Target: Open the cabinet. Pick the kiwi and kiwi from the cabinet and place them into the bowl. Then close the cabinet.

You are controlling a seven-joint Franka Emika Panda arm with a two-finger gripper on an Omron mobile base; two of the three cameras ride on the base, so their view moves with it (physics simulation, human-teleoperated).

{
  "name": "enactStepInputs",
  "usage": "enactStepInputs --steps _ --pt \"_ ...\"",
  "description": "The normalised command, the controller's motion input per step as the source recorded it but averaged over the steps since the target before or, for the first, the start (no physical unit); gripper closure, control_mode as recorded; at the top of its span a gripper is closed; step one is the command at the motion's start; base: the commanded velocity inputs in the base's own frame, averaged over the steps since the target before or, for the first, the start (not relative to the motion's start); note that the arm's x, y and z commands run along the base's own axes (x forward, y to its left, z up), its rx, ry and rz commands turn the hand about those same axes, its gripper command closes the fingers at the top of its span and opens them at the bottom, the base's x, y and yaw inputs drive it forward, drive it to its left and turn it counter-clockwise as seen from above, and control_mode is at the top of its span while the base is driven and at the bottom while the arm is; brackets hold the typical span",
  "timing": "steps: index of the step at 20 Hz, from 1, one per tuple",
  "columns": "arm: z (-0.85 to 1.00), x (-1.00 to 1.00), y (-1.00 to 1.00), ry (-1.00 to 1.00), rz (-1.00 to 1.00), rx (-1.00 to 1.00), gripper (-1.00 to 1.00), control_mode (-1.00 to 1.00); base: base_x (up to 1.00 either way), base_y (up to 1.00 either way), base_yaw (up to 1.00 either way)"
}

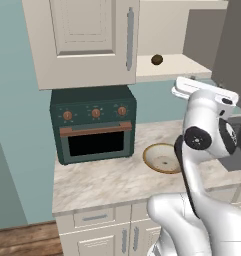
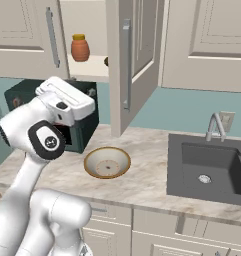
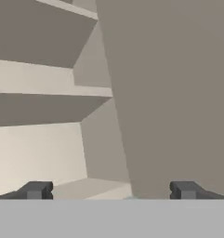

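Cabinet (image 2: pixel 134 60) standing with its right door swung open, left door (image 1: pixel 84 40) shut. One kiwi (image 1: pixel 157 60) lying on the lower shelf (image 1: pixel 177 67), a jar (image 2: pixel 80 48) standing on the same shelf; the second kiwi cannot be made out. Bowl (image 2: pixel 107 162) sitting on the bench (image 2: pixel 142 175) to the right of the oven (image 1: pixel 94 125). Hand (image 3: pixel 111 190) facing the shelves, fingers (image 3: pixel 36 189) spread wide, gripping nothing.

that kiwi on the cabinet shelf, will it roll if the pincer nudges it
Probably yes: the kiwi looks small and round, resting loose on a flat shelf back from its front edge, so a nudge could send it rolling, perhaps off. It seems light for its size. The open pincer looks wide enough to straddle it.
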Motion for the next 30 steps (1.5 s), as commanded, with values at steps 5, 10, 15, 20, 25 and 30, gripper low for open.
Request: enactStepInputs --steps 5,10,15,20,25,30 --pt "0.22 -0.45 1.0 0.0 0.36 0.0 -1.0 -1.0 0.0 0.0 0.0" --pt "0.31 -0.09 0.99 0.06 0.29 0.0 -1.0 -1.0 0.0 0.0 0.0" --pt "0.21 0.2 0.66 0.08 0.04 -0.02 -1.0 -1.0 0.0 0.0 0.0" --pt "0.0 0.54 0.26 0.14 -0.09 -0.06 -1.0 -1.0 0.0 0.0 0.0" --pt "0.0 0.52 0.12 0.12 -0.02 -0.02 -1.0 -1.0 0.0 0.0 0.0" --pt "0.0 0.1 0.01 0.01 0.04 0.0 -1.0 -1.0 0.0 0.0 0.0"
